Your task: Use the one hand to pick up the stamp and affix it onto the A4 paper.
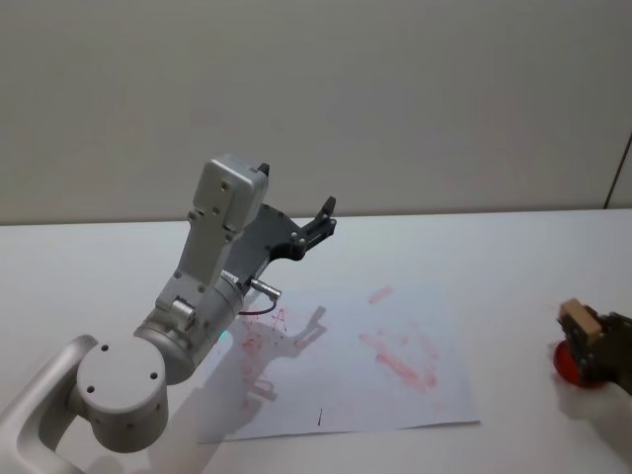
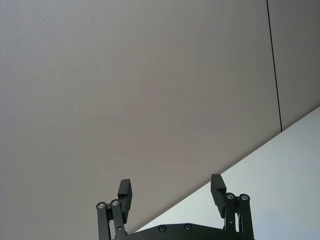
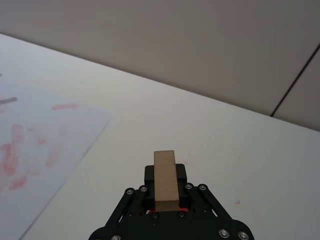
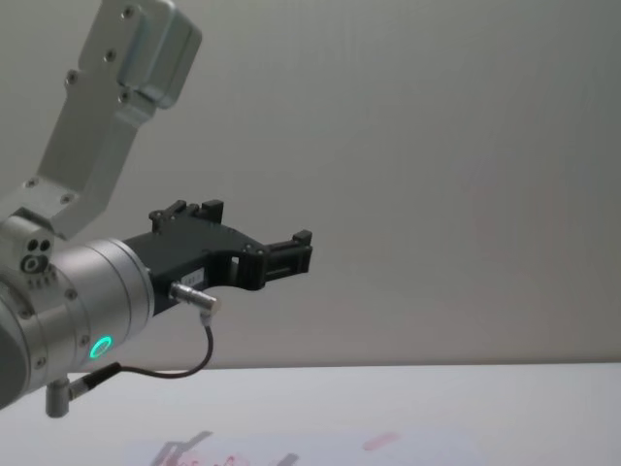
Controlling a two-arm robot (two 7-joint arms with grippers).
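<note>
The stamp, a small light-brown block, stands upright between the fingers of my right gripper at the table's right edge, to the right of the A4 paper. In the right wrist view the stamp is clamped by the black fingers, with the A4 paper lying farther off. The sheet carries red and pink smudged marks. My left gripper is raised above the paper's far left part, open and holding nothing. In the chest view the left gripper is well above the table.
A round red ink pad sits on the white table just under the right gripper. The left arm's grey links rise over the paper's left side and cast a shadow on it. A plain wall stands behind the table.
</note>
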